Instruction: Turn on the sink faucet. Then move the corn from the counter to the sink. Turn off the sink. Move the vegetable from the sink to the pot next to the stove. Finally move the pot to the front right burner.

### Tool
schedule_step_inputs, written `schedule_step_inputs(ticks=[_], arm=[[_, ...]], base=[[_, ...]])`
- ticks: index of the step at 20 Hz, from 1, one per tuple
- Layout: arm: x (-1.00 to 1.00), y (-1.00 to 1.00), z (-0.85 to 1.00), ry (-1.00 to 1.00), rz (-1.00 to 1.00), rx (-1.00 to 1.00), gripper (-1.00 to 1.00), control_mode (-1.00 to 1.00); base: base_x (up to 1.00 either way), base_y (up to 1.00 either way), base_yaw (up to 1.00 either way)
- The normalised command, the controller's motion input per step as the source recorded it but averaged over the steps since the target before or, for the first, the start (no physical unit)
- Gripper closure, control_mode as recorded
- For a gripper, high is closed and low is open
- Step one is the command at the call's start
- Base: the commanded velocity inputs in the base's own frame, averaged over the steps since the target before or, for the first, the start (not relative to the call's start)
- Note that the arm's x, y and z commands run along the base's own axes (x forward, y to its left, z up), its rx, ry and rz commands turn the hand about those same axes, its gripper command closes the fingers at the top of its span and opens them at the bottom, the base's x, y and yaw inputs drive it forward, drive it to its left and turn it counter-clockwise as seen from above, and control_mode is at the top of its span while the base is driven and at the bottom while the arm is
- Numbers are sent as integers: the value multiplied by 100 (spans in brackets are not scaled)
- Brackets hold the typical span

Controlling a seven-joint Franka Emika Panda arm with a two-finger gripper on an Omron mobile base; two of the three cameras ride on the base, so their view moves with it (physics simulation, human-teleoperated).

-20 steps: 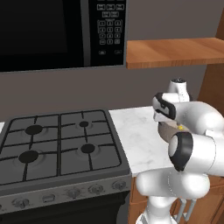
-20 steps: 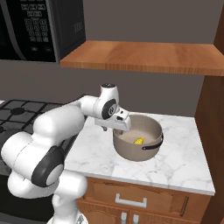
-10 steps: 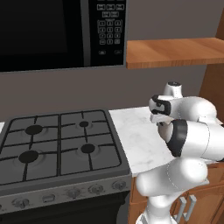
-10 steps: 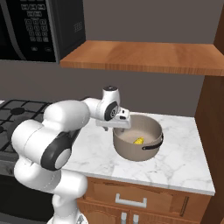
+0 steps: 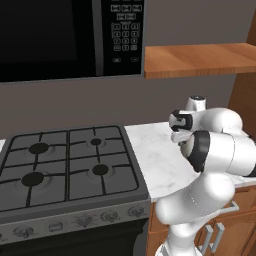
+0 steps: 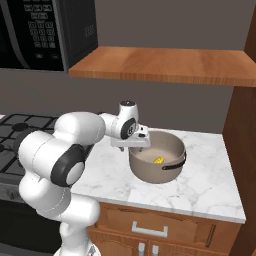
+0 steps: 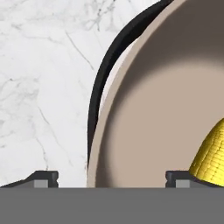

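The tool (image 7: 112,177) is seen poised over the near-side rim of the tan pot (image 7: 166,109), with its two fingertips spread apart: one is set outside the pot wall, over the marble surface (image 7: 39,78), and the other inside the pot. The rim and the black handle (image 7: 103,83) arching along it are thus straddled, but nothing is clamped.

The corn (image 7: 212,151) is found lying inside the pot, just beside the inner fingertip and slightly beyond it; whether it is touched cannot be told.

From the right base view, the tool (image 6: 131,144) is shown at the pot's (image 6: 165,170) left rim, on the side toward the stove (image 6: 22,132). The corn (image 6: 158,160) is seen as a small yellow piece on the pot floor, to the right of the tool and lower than it. The pot is stood on the marble surface (image 6: 210,185), beneath a wooden shelf (image 6: 165,65).

In the left base view the pot is hidden behind the arm; the stove (image 5: 65,165) is shown to the left of the tool.
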Motion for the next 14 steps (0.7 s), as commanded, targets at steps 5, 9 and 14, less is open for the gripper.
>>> schedule_step_inputs(ticks=[5,9,14], arm=[[0,0,-12,0,0,-3,100,-100],[-6,0,0,-1,0,0,100,-100],[-10,0,0,-2,0,0,100,-100]], base=[[0,0,0],[0,0,0],[0,0,0]])
